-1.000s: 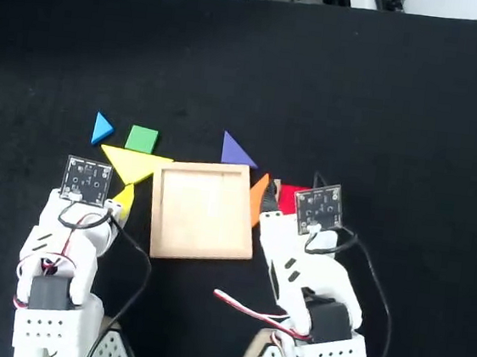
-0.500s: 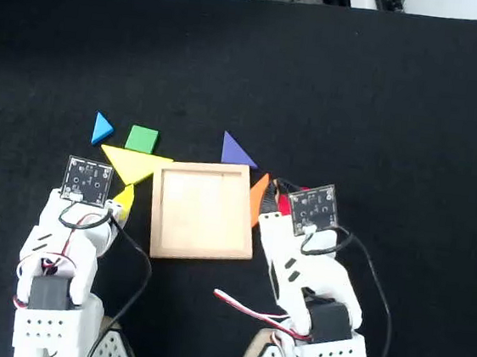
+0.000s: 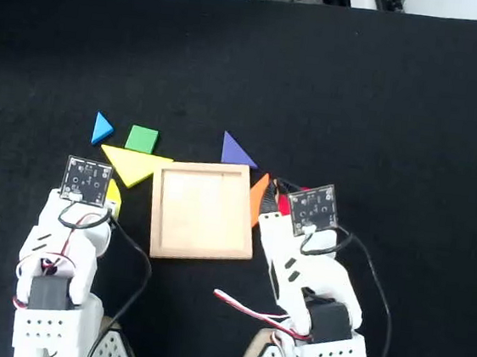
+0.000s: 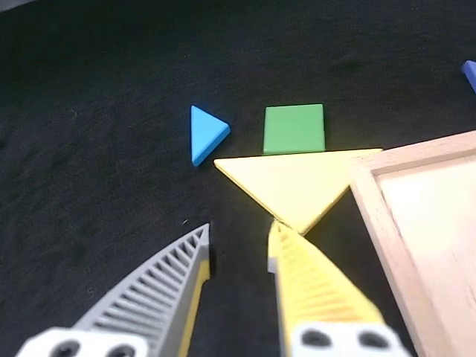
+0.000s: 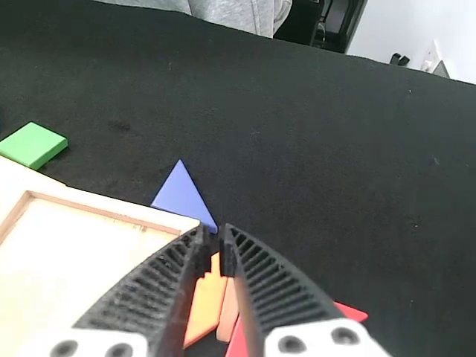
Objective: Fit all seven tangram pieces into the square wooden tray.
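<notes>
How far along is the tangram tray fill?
Done: nothing; wooden tray is bare. In hand: nothing clearly held; the open left gripper hovers short of the yellow triangle, the right gripper is nearly shut over the orange parallelogram. Left: those plus blue triangle, green square, purple triangle, red piece.

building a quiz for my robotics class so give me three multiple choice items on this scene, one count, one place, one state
1. How many pieces lie in the tray? A none B two C seven
2. Where is the green square? A in the tray B beside the blue triangle C on the tray's rim
3. The left gripper is: A open B shut on the green square C shut on the blue triangle
1 A, its floor is bare. 2 B, they sit side by side. 3 A, its fingers stand apart, holding nothing.
</notes>
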`<state>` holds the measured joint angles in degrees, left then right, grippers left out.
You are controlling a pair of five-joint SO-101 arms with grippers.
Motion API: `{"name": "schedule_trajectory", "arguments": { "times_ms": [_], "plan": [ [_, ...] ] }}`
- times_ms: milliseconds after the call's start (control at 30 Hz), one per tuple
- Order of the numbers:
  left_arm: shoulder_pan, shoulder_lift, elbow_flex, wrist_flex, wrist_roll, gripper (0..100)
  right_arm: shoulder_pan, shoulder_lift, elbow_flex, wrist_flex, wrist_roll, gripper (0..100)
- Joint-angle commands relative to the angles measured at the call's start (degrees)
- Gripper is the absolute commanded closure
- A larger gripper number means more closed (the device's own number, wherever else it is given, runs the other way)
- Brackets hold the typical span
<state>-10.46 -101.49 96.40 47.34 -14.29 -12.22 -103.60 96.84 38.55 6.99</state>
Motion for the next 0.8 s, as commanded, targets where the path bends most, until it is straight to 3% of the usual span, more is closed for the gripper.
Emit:
{"name": "schedule_trajectory", "arguments": {
  "times_ms": [0,167,433,633,767],
  "plan": [
    [-5.5,-0.4,-2.4,-0.4,0.6,85,-0.4,-2.6,-0.2,-4.7,0.2,96.2],
    [-11.8,-0.1,-3.2,-2.4,9.7,85,0.2,-3.1,-0.2,-2.9,0.2,96.2],
    [-12.3,0.0,-3.0,-2.6,10.0,85,1.5,-2.9,-0.2,-2.7,0.2,92.9],
    [-3.5,0.0,-3.2,3.8,4.5,85,5.2,-2.7,-0.2,-2.0,0.5,87.5],
    [-3.1,0.0,-3.3,4.0,4.4,85,5.3,-2.7,-0.2,-1.8,0.7,88.0]
  ]
}}
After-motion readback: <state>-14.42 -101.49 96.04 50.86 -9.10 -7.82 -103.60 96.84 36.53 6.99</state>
